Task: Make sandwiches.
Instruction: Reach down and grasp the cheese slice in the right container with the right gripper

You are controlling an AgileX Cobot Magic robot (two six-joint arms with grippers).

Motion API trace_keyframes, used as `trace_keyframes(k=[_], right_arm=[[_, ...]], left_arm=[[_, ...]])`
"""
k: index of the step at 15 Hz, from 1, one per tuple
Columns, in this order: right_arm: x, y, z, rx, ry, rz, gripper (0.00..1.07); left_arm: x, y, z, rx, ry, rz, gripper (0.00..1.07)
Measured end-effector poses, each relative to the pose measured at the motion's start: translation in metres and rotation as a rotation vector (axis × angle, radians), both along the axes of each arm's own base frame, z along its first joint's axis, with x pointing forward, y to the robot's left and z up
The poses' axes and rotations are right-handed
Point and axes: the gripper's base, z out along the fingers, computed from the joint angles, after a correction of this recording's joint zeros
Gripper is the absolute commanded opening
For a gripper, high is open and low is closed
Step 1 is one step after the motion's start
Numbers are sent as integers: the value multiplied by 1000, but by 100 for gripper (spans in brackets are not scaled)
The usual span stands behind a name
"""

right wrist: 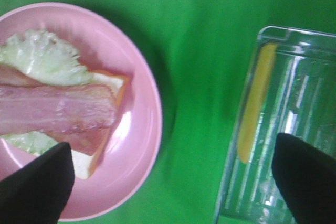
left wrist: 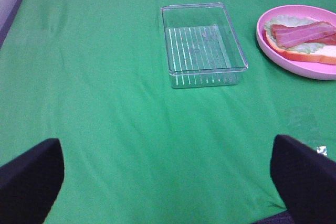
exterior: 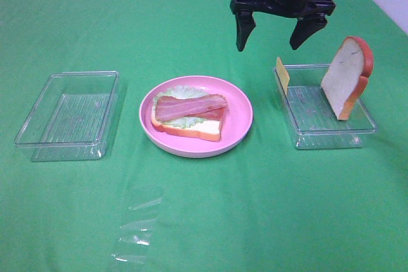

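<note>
Green-cloth table (exterior: 204, 221) fills the exterior high view. Two clear plastic trays sit on it: the L tray (exterior: 60, 151) at mid-left of frame, nothing in it, and the R tray (exterior: 328, 139) at mid-right. The round pink plate (exterior: 239, 116) is at frame centre btwn them, apart from both.

R jaws are at upper centre-right of the exterior view, above the table, over the gap btwn plate and R tray. They're spread wide w/ nothing held. The wrist view agrees: dark tips at both lower corners, only the plate, cloth and R tray in view btwn. L jaws show only in the left wrist view, tips at the lower corners, wide apart, holding nothing.

Sandwich (exterior: 191, 122) is open-faced and lies flat on the plate: bread base (exterior: 197, 133), lettuce (exterior: 182, 91) on it, bacon strips (exterior: 191, 105) on top. A 2nd bread slice (exterior: 344, 78) stands tilted in the R tray, leaning at its right side. A cheese slice (exterior: 282, 73) stands on edge against that tray's left wall.

A scrap of clear film (exterior: 137, 234) lies at lower centre-left.
</note>
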Motion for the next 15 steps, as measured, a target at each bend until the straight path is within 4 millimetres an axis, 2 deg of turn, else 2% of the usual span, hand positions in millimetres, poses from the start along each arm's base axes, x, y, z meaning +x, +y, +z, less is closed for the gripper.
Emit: trace_keyframes(k=[2, 6, 10, 11, 12, 15], right_arm=[[9, -18, -10, 6, 11, -46, 98], [20, -26, -43, 23, 74, -86, 98], [26, -37, -60, 44, 106, -133, 92], [27, -36, -66, 48, 120, -136, 84], [27, -36, -68, 51, 124, -137, 81], [27, -36, -69, 50, 127, -138, 55]], left_arm=[[0, 0, 0, 0, 0, 0, 100], [0, 0, 0, 0, 0, 0, 100], [0, 0, 0, 0, 0, 0, 100], [0, 0, 0, 0, 0, 0, 100], [0, 0, 0, 0, 0, 0, 100], [0, 0, 0, 0, 0, 0, 100]])
